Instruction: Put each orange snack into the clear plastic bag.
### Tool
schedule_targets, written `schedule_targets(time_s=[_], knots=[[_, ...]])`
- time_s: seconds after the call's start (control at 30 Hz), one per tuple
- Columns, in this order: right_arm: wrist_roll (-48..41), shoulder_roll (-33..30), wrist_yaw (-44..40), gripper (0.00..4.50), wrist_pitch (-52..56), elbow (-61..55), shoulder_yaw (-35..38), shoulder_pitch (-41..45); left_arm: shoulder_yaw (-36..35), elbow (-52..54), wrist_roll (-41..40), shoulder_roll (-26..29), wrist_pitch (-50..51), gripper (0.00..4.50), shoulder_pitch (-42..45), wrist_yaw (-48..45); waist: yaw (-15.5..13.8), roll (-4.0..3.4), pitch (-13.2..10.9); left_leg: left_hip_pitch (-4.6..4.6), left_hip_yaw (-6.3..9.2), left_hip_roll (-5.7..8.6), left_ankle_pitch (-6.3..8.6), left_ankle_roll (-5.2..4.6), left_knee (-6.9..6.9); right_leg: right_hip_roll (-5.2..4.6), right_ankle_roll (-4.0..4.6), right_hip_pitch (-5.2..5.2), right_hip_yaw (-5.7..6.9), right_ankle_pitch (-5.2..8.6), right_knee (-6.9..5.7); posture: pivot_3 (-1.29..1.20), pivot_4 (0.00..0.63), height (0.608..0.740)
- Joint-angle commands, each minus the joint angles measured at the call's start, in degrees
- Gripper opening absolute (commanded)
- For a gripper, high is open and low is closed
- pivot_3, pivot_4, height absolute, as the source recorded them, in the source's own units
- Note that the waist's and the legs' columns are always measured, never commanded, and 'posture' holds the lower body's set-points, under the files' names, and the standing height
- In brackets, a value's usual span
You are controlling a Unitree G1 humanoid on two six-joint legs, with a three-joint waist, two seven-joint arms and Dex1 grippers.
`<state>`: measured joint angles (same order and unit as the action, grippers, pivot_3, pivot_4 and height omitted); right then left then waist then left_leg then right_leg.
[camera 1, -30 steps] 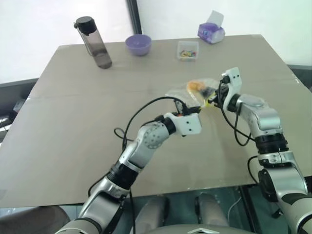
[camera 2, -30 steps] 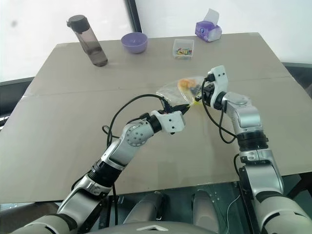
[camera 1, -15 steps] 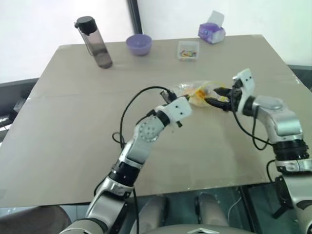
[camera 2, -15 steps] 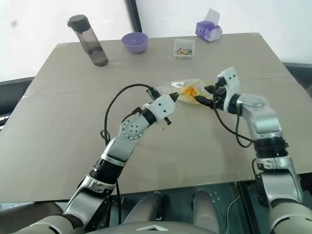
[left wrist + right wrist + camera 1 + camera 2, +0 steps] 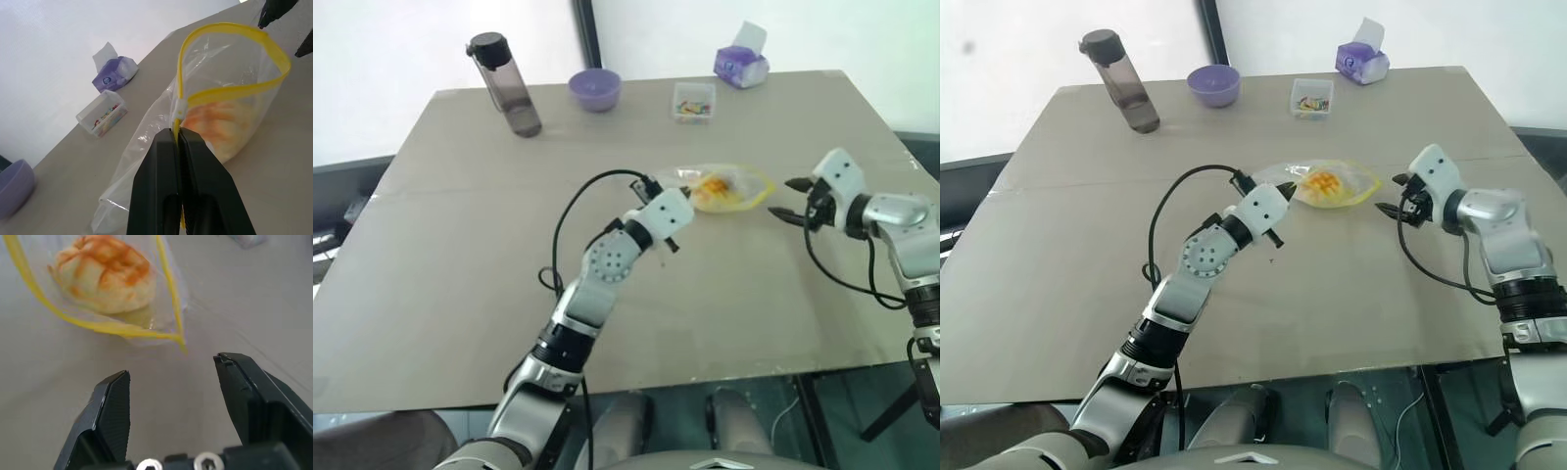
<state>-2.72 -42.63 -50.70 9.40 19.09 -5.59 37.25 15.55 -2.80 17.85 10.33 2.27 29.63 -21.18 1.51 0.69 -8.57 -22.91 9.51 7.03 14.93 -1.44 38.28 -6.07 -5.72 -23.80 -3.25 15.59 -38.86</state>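
Note:
The clear plastic bag [image 5: 744, 182] lies on the table's middle with its yellow-sealed mouth gaping toward the right. One pale snack [image 5: 713, 186], a domed bun with an orange grid, sits inside it and also appears in the right wrist view [image 5: 105, 271]. My left gripper [image 5: 175, 133] is shut on the left end of the bag's yellow seal strip [image 5: 230, 90]. My right gripper [image 5: 783, 198] hovers to the right of the bag's mouth, open, a short gap away, with nothing between its fingers [image 5: 115, 401].
Along the far edge of the table [image 5: 460, 255] stand a dark water bottle [image 5: 504, 83], a purple bowl [image 5: 595, 90], a small clear box of colourful bits [image 5: 692, 101] and a purple tissue pack [image 5: 740, 65]. The table's right edge runs close behind my right arm.
My right gripper opened, let go of the bag's mouth and pulled away to the right. The bag with the bun settled onto the table, still pinched by the left gripper.

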Motion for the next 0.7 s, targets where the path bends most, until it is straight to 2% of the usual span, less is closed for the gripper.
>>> schedule_targets(time_s=[0.03,0.3,0.4,0.5,0.53,0.57,0.7], knots=[[4.4,1.9,1.9,3.07,-9.2,4.6,-1.9,4.4,0.6,1.9,0.5,0.2,-1.0,0.0,1.2,0.4,-0.3,0.01,0.0,0.0,0.01,0.0,0.0,0.0,0.0,0.0,0.0,0.0,0.0,0.0,0.0,0.0,0.15,0.74],[7.2,3.4,1.7,3.07,-17.3,11.9,-2.6,8.2,1.4,2.3,0.7,0.8,-1.3,0.0,0.8,0.2,-0.8,0.01,0.0,0.0,0.02,0.0,0.0,0.0,0.0,0.01,0.0,0.0,0.01,0.0,0.02,0.0,0.15,0.74],[7.7,3.0,0.9,2.19,-19.4,13.0,-2.7,8.8,1.6,2.3,0.8,1.3,-1.7,0.0,0.4,0.1,-0.8,0.01,0.0,0.0,0.01,0.0,0.0,0.0,0.0,0.01,0.0,0.01,0.01,0.0,0.03,0.0,0.15,0.74],[8.0,2.9,0.1,0.77,-20.5,13.6,-2.8,8.7,1.7,2.3,0.7,1.3,-1.7,0.0,0.4,0.2,-0.6,0.01,0.0,0.0,0.01,0.0,0.0,0.0,0.0,0.01,0.0,0.0,0.0,0.0,0.02,0.0,0.15,0.74],[8.1,2.8,-0.1,0.16,-20.8,13.7,-2.8,8.5,1.8,2.3,0.7,1.3,-1.7,0.0,0.5,0.2,-0.6,0.01,0.0,0.0,0.01,0.0,0.0,0.0,-0.01,0.01,0.0,0.0,0.0,0.0,0.02,0.0,0.15,0.74],[8.3,2.8,-0.2,0.01,-21.1,13.7,-2.8,8.3,1.8,2.3,0.7,1.3,-1.7,0.0,0.5,0.3,-0.6,0.01,0.0,0.0,0.01,0.0,0.0,0.0,0.0,0.01,0.0,0.0,0.0,0.0,0.02,0.0,0.15,0.74],[9.1,2.5,0.2,0.01,-21.9,14.0,-2.6,8.1,1.9,2.2,0.6,1.5,-1.8,0.0,0.6,0.5,-0.7,0.01,0.0,0.0,0.01,0.0,0.0,0.0,0.0,0.01,0.0,0.0,0.0,0.0,0.02,0.0,0.15,0.74]])
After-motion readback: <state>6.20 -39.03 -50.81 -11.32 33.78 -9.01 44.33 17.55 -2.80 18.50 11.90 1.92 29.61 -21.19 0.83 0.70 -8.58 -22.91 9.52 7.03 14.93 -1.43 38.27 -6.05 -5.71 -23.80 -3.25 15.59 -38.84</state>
